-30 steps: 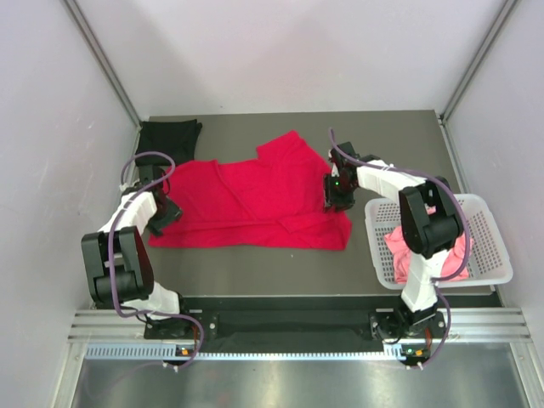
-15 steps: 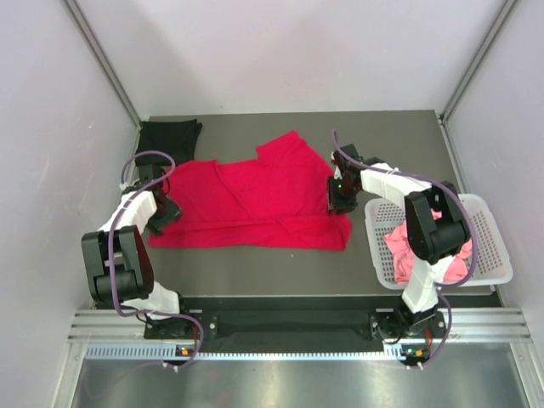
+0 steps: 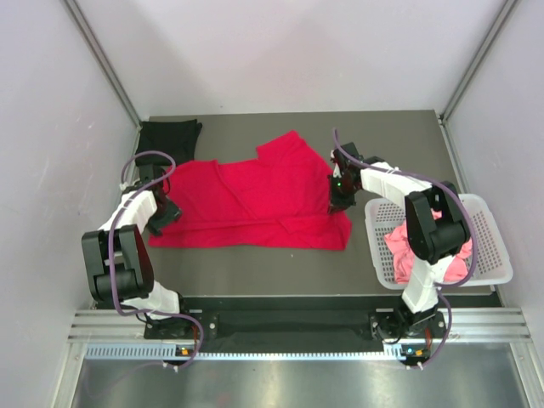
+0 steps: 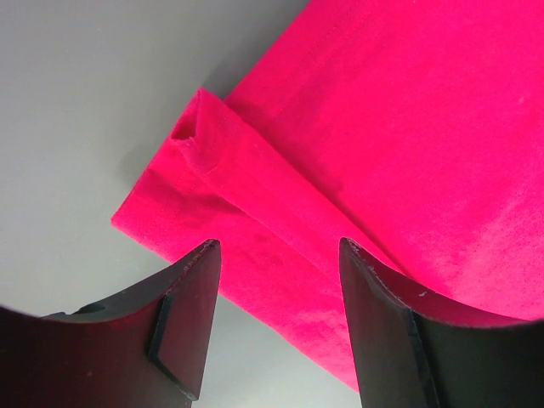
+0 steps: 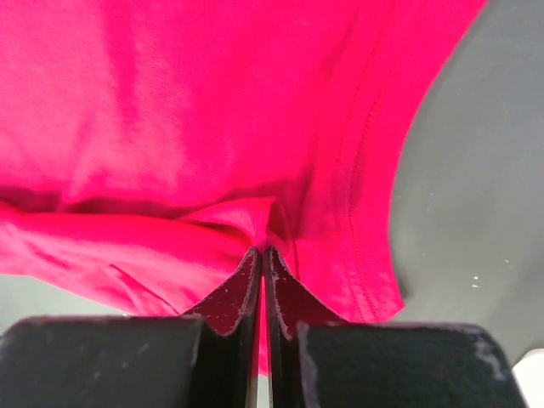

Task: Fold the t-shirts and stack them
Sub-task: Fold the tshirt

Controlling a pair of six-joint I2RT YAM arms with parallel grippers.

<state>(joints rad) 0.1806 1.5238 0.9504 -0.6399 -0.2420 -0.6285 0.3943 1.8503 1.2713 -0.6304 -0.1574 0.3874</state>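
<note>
The red t-shirt (image 3: 255,200) lies spread on the table (image 3: 391,136), its long axis running left to right between the arms. The right fingers (image 5: 252,293) are pinched tight on a ridge of cloth at its right edge. The left fingers (image 3: 163,214) stand wide apart over the doubled left near corner, gripping nothing. Each arm is nearest its own end, so the left probably closes next.

The bright red cloth t-shirt (image 3: 255,200) lies spread across the middle of the grey table (image 3: 391,144), with the black cloth t-shirt (image 3: 168,136) behind its left end, in the far left corner. To its right stands the white plastic lattice basket (image 3: 491,242), with the salmon pink cloth t-shirt (image 3: 406,246) inside.
</note>
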